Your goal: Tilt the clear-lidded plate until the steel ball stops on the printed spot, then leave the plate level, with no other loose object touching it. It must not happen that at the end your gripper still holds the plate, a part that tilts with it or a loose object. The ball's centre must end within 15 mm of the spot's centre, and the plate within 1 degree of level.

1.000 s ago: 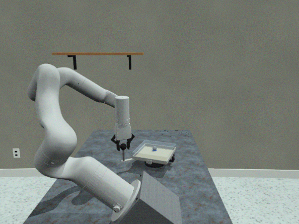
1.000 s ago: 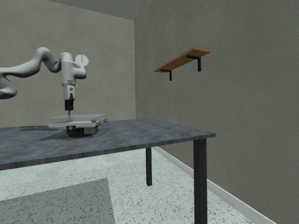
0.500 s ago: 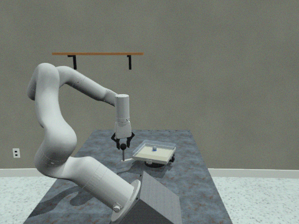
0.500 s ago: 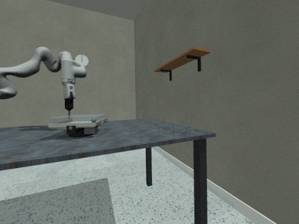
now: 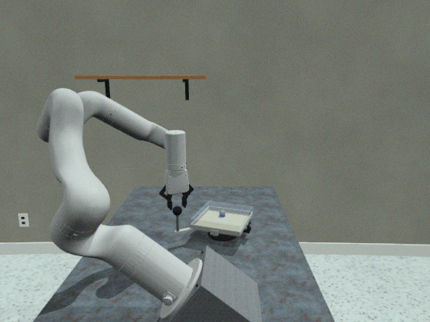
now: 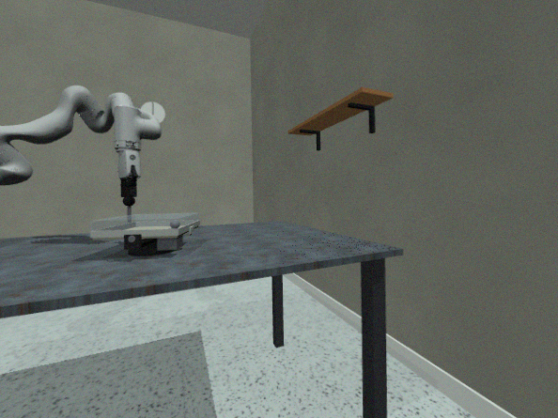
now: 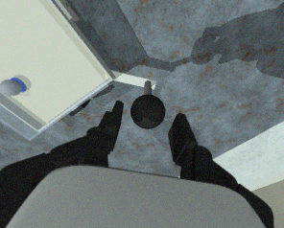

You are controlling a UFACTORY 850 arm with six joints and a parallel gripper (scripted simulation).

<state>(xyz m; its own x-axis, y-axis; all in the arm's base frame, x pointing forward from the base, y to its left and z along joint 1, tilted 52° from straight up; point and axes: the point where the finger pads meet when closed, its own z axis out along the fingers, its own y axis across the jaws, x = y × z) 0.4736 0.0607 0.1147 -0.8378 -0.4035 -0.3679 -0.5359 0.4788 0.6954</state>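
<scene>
The cream plate (image 5: pixel 222 221) with a clear lid sits on a dark pivot base on the table and looks close to level in the side view (image 6: pixel 146 226). The steel ball (image 5: pixel 222 213) lies toward the plate's far side. In the wrist view the ball (image 7: pixel 9 87) partly covers the blue printed spot (image 7: pixel 19 83). A thin post with a black knob (image 5: pixel 176 210) rises from an arm at the plate's left corner. My gripper (image 5: pixel 176 205) hangs straight above the knob. In the wrist view the fingers stand on either side of the knob (image 7: pixel 148 111), with a gap on each side.
A grey wedge-shaped mount (image 5: pixel 221 292) carries the arm's base at the table's near end. A wooden shelf (image 5: pixel 140 77) hangs on the back wall, well above the table. The table edge runs close to the right of the plate.
</scene>
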